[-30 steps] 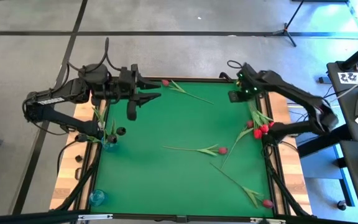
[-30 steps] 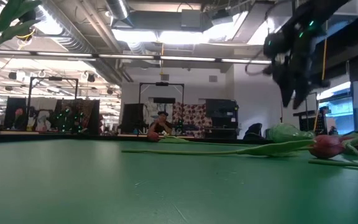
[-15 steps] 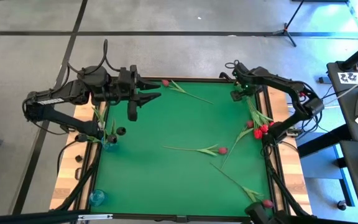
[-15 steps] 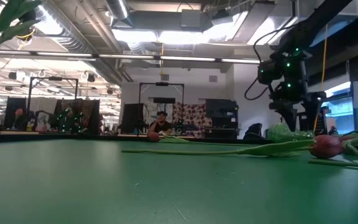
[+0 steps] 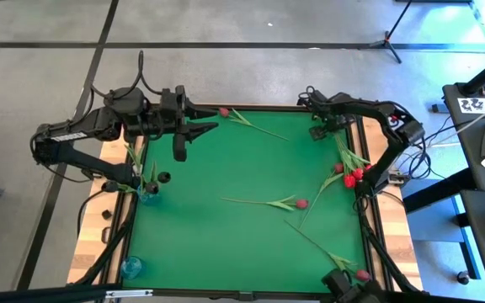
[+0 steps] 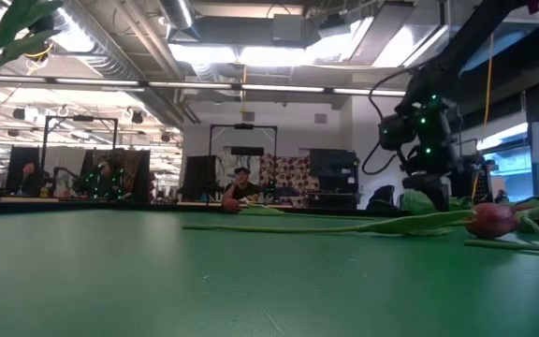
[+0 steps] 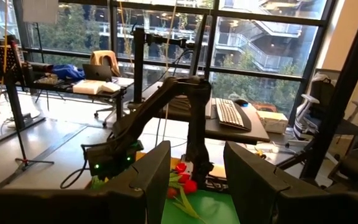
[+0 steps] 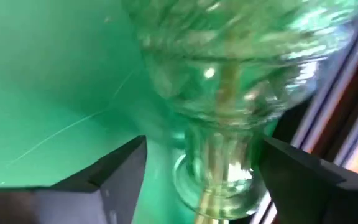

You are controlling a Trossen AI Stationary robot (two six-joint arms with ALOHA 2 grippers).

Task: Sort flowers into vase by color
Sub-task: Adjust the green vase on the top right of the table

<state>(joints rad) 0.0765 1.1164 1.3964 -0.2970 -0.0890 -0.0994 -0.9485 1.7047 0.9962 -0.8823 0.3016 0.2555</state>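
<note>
At the desk's (image 5: 226, 244) right edge, red flowers (image 5: 354, 175) fill a clear vase (image 8: 229, 93); the right end effector (image 5: 317, 130), fingers wide, straddles it. Left end effector (image 5: 194, 133) hovers upper left, part-open, empty.

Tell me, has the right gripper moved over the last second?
Yes. The right gripper has dropped toward the table's far right corner, by the clear vase, jaws open.

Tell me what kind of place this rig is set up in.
Most likely a big open lab or workshop in an office-type building. The low view shows exposed ceiling ducts and strip lights above the green table; the left wrist view shows tall windows and a desk with a keyboard.
</note>
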